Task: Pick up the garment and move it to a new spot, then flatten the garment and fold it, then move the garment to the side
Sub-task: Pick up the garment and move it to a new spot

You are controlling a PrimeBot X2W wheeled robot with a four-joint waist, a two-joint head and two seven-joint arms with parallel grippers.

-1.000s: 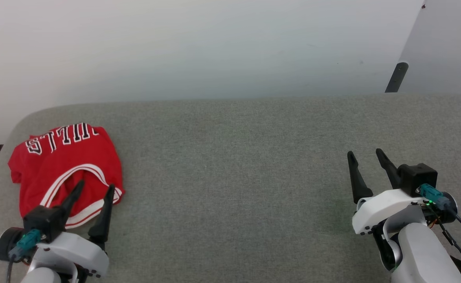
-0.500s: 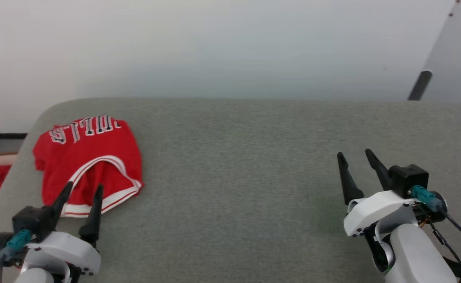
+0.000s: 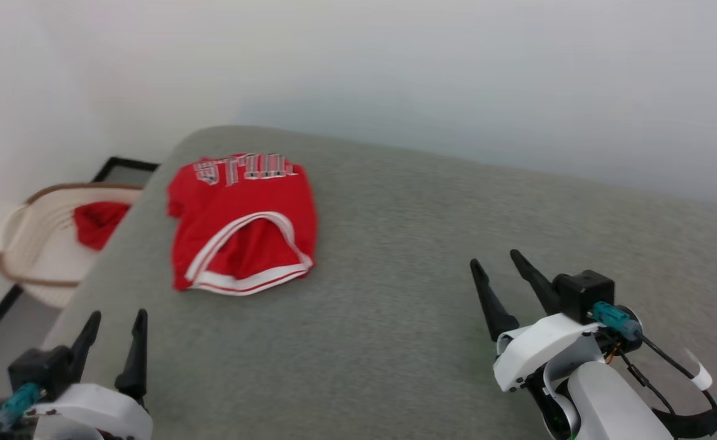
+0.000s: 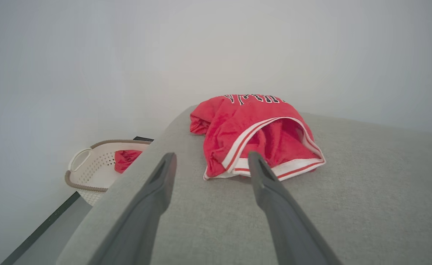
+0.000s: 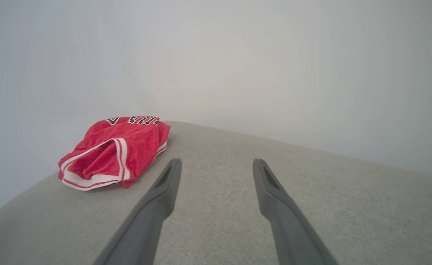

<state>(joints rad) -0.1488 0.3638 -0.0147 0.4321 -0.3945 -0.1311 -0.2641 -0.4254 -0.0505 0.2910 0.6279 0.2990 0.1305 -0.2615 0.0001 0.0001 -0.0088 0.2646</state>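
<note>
The garment (image 3: 242, 223), a red jersey with white-and-red striped trim and black white-outlined lettering, lies folded in a small bundle near the far left corner of the grey surface (image 3: 395, 293). It also shows as the garment (image 4: 256, 136) ahead of the left fingers and the garment (image 5: 114, 152) to the left of the right fingers. My left gripper (image 3: 117, 318) hovers open at the lower left, short of the jersey, holding nothing. My right gripper (image 3: 496, 260) stands open at the lower right, far from the jersey, also holding nothing.
A cream perforated basket (image 3: 34, 244) sits on the floor beyond the surface's left edge, with a plain red cloth scrap (image 3: 98, 223) inside; the basket (image 4: 94, 165) is also in the left wrist view. A pale wall rises behind the surface.
The whole head view has swung left, so the jersey sits nearer the middle and the basket has come into sight. Both grippers stay open; the left one now lies short of the jersey.
</note>
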